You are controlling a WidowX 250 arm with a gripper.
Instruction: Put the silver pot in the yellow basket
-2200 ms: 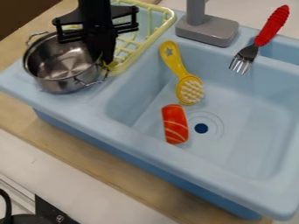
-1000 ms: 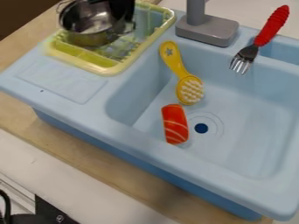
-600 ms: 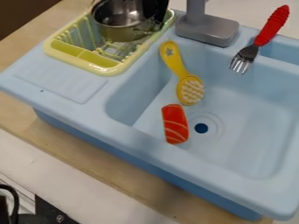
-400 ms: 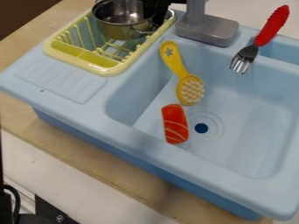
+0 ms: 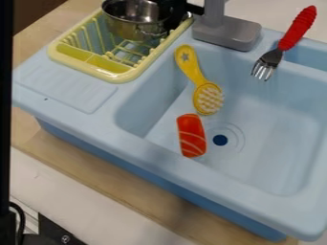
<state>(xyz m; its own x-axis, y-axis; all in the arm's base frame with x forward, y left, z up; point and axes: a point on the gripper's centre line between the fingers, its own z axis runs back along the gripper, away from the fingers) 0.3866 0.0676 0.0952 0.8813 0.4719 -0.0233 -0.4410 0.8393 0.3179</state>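
At the upper left of the camera view, the silver pot (image 5: pixel 137 24) is sited at the far part of the yellow basket (image 5: pixel 118 76), upright, with its mouth facing up. Whether its base bears on the basket's rack or is held just above it cannot be determined. The end effector (image 5: pixel 174 16) is beside the pot, on the side toward the grey faucet (image 5: pixel 223 31); whether it is open, closed or gripping the pot cannot be told.

The basket is seated on the raised side of the light blue sink (image 5: pixel 191 184), beside the basin. Within the basin, a yellow brush (image 5: pixel 198 81) leans against the wall nearest the basket, its white bristles facing up. Just below the brush lies an orange food piece (image 5: pixel 191 135) with pale stripes, near the round drain (image 5: pixel 220 140). A fork (image 5: pixel 283 45) with a red handle extends across the basin's far rim, tines toward the basin. The sink stands on a wooden surface (image 5: pixel 96 174). A black upright bar (image 5: pixel 5 105) runs along the left edge, with a black cable (image 5: pixel 21 222) near its lower end.
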